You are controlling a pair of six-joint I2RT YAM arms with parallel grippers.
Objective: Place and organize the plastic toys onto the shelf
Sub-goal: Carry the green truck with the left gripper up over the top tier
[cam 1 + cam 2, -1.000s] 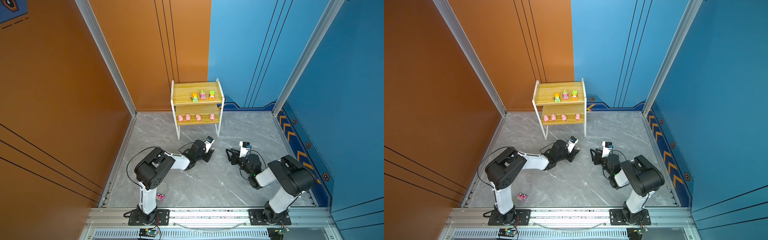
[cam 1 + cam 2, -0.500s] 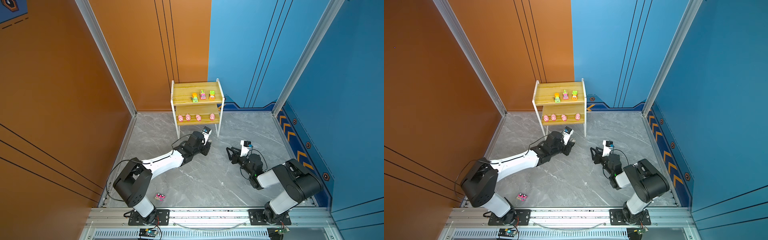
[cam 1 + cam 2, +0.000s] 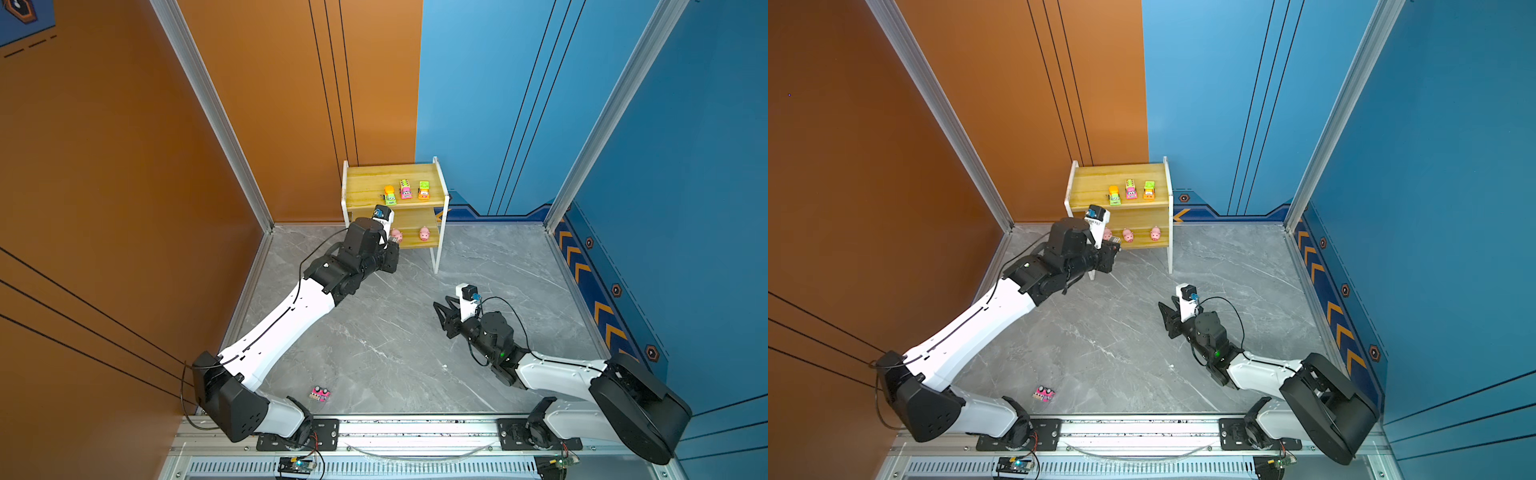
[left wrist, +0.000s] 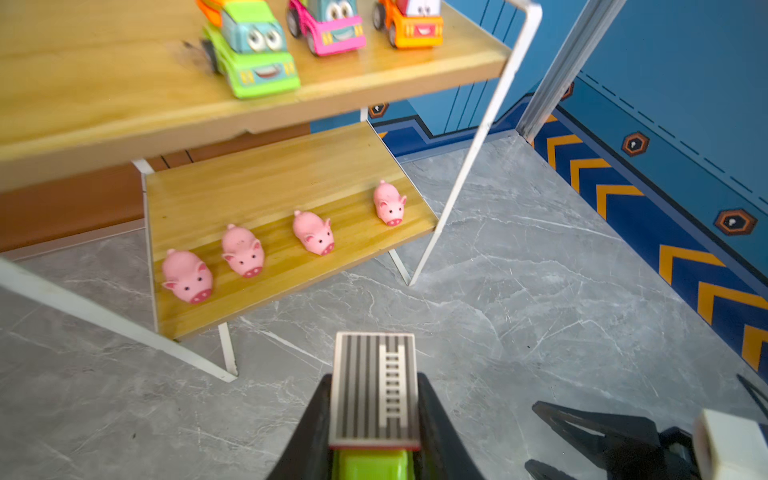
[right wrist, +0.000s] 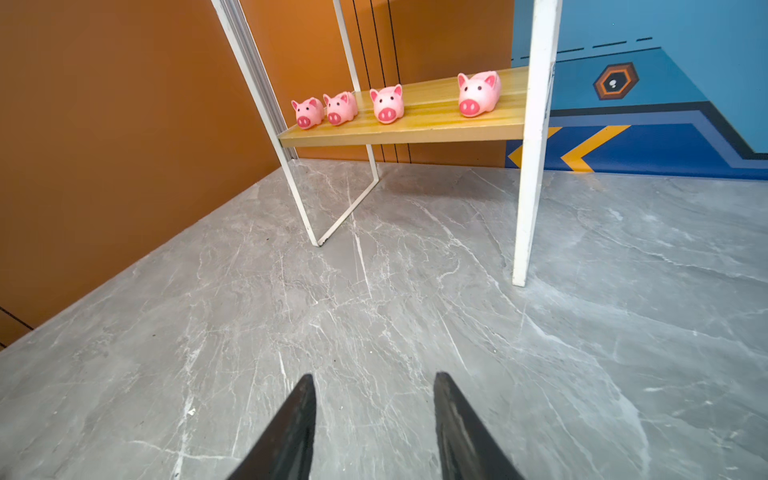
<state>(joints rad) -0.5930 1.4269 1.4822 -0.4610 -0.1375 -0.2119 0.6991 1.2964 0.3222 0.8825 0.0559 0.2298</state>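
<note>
Green plastic truck (image 4: pixel 374 399), ribbed grey roof, is clamped by left gripper (image 4: pixel 373 380); right gripper (image 3: pixel 441 305), right of centre in a top view, is parted.

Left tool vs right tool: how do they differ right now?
Left tool is clamped on a green truck; right tool is open and empty. Left tool is up by the shelf; right tool sits back, low over the grey surface. Both point toward the shelf.

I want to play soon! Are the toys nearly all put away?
Nearly. Four pigs sit on the lower board of the shelf, three cars on top. The left fingers hold a green truck. One pink car waits on the floor.
</note>
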